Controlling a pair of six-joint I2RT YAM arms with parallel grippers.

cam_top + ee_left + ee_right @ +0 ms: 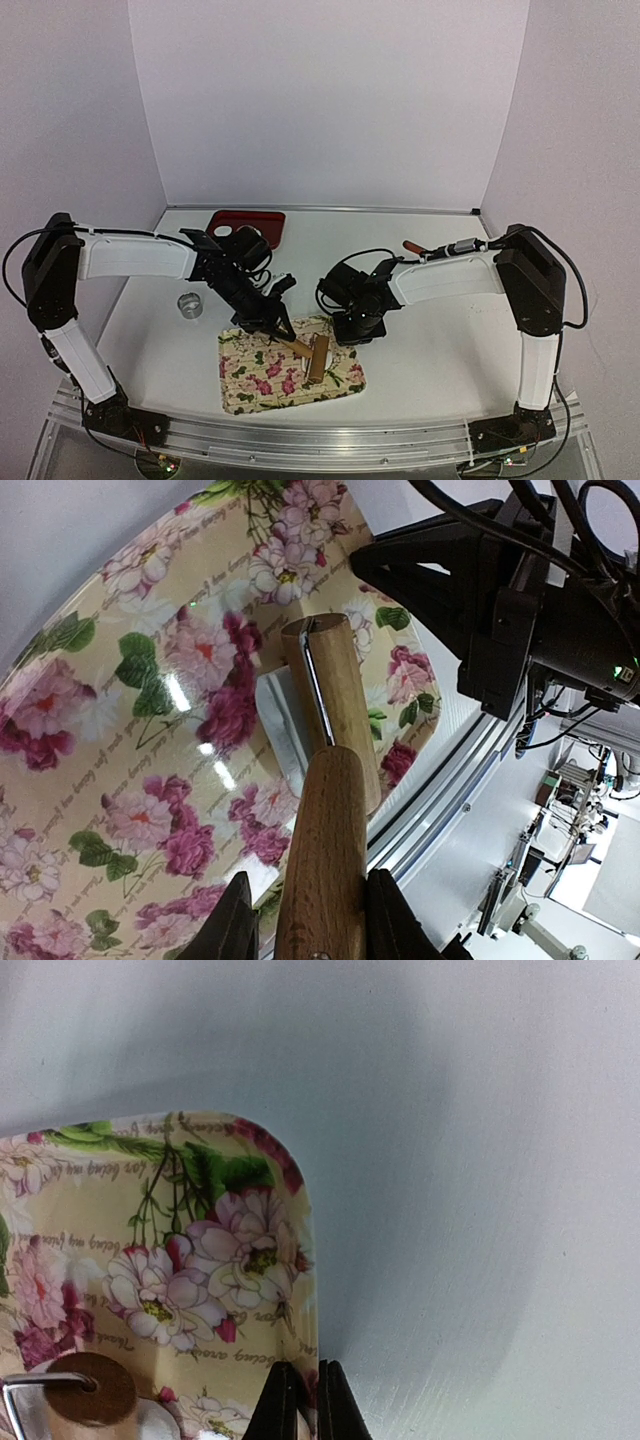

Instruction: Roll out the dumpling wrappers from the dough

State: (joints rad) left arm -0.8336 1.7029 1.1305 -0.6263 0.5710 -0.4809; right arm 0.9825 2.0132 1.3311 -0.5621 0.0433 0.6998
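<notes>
Rolling pin [317, 358] lies on the tray [250, 388] (ring cutter [190, 304] left, plate [268, 222] behind).

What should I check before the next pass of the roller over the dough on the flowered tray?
1. Grip: the left tool is shut on the roller handle, a finger on each side: ok.
2. Contact: the roller's drum lies across the dough on the flowered tray: ok.
3. Tray steadied: the right tool is shut at the tray's corner edge, but whether it presses on the tray: cannot tell.
4. Dough thickness and shape: mostly hidden under the roller: cannot tell.
5. Path: the ring cutter stands on the table, apart from the tray on its left: ok.
</notes>
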